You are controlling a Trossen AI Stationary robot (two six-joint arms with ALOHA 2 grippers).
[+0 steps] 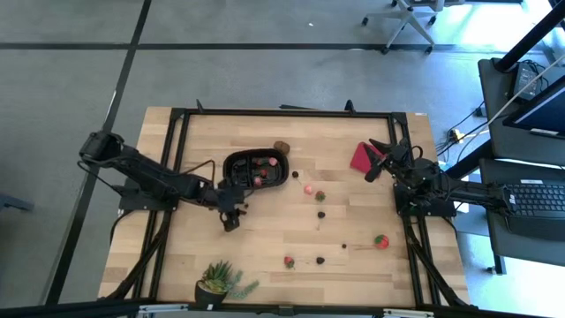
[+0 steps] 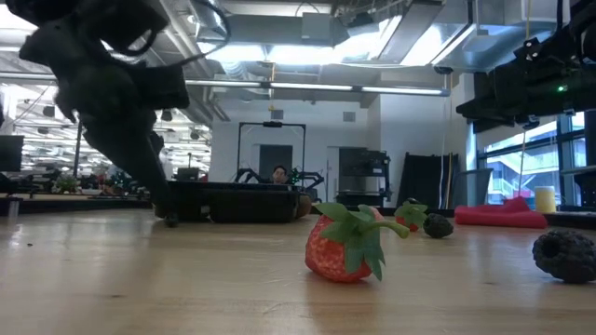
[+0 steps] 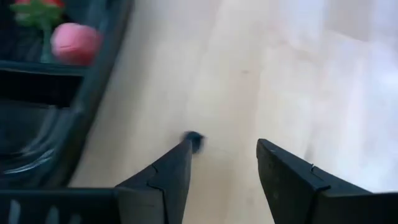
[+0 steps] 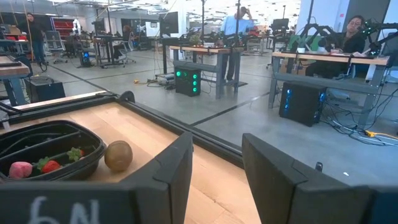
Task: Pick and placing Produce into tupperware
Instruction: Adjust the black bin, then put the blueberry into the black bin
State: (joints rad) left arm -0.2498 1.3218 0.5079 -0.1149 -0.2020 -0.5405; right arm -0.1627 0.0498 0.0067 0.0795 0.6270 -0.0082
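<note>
High view: the black rounded-oblong plastic tupperware tray sits left of the table's middle and already holds a few small red fruit pieces; the left wrist view confirms a pale pink piece and a green-topped red one inside its wall. A larger brown round piece rests on the wood just beside the tray's far right corner, outside it. Still loose on the light wooden table are a pink piece, several dark berries, a green-topped strawberry near the right side, and another red piece near the front edge. A flat red square object lies by the right arm, and a green spiky potted plant stands at the front.

The left gripper hangs low over bare wood just in front of the tray, its fingers parted and empty. The right gripper waits near the red square, its fingers likewise apart with nothing between them.

By this evidence the task is judged partly done: a minority of the produce is in, and most pieces remain scattered to the right and front.
</note>
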